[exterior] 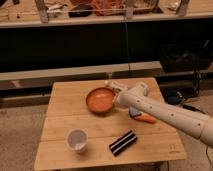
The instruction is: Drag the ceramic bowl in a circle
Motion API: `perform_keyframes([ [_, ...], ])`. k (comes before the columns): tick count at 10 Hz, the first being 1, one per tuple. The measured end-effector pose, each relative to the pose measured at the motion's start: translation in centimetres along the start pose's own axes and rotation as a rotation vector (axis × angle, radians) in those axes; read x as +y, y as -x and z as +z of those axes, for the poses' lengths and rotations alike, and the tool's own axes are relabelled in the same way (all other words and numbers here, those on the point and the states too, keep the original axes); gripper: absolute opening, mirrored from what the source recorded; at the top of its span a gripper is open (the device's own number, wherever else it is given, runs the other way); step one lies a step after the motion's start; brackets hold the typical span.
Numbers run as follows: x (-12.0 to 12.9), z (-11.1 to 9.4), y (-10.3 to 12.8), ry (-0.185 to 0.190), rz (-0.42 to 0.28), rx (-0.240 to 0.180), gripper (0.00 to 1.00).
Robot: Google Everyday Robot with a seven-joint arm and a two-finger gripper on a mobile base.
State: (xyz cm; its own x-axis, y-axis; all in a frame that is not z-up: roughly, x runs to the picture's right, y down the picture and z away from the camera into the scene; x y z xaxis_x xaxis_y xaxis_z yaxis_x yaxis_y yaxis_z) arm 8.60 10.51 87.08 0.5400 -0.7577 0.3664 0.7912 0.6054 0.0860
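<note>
The ceramic bowl (100, 100) is wide, shallow and orange-red, and sits on the wooden table (65, 117) a little behind its middle. My gripper (119, 98) is at the bowl's right rim, at the end of the white arm (165, 114) that reaches in from the lower right. The arm's wrist covers the spot where gripper and rim meet.
A small white cup (77, 139) stands at the front left. A black striped bar (123, 142) lies at the front middle. An orange item (145, 119) and a blue item (134, 113) lie under the arm. A white object (111, 85) lies behind the bowl. Shelves stand beyond the table.
</note>
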Motion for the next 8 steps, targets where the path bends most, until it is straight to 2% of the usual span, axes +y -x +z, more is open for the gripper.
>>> perform_keyframes([
  [2,3.9,-3.7,0.9,0.03,0.048,0.041,0.02],
  [4,5.9,-5.9,2.6,0.043,0.076,0.053,0.02],
  [5,7.0,-7.2,4.4,0.043,0.086,0.045,0.02],
  [6,7.3,-7.5,5.4,0.038,0.087,0.03,0.02],
  [8,6.0,-7.2,7.8,0.013,0.064,-0.019,0.02],
])
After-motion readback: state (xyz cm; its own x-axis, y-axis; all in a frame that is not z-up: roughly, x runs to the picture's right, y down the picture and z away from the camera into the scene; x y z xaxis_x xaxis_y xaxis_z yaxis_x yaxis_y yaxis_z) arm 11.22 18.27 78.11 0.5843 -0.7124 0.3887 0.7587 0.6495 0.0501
